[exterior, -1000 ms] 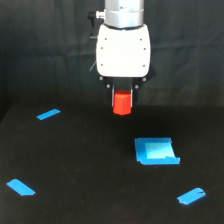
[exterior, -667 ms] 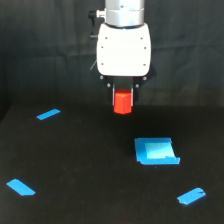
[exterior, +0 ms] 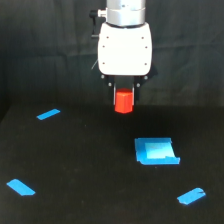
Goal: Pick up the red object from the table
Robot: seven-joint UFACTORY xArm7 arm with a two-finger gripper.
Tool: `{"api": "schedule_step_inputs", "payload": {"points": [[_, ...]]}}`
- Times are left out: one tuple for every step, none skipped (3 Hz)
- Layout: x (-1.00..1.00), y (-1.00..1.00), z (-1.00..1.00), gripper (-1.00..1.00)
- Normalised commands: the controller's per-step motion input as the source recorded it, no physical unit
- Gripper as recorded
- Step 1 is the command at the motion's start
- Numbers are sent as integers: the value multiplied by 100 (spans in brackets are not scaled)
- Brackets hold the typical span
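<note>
The red object (exterior: 124,101) is a small bright red-orange block held in my gripper (exterior: 124,93), which hangs under the white arm head (exterior: 125,47). The jaws are shut on its top and it hangs clear above the black table (exterior: 90,165), in front of the backdrop's lower edge. The fingertips show as thin silver edges at the left and right sides of the block.
A larger blue square piece (exterior: 156,151) lies on the table below and toward the exterior view's right of the gripper. Blue tape strips lie at the left (exterior: 48,114), front left (exterior: 21,187) and front right (exterior: 191,196). A black cloth backdrop hangs behind.
The gripper with the red block has risen slightly; nothing else has moved.
</note>
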Motion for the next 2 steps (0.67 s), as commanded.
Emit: {"api": "schedule_step_inputs", "payload": {"points": [[4,4,1,-100],[-2,6,-1,-99]]}}
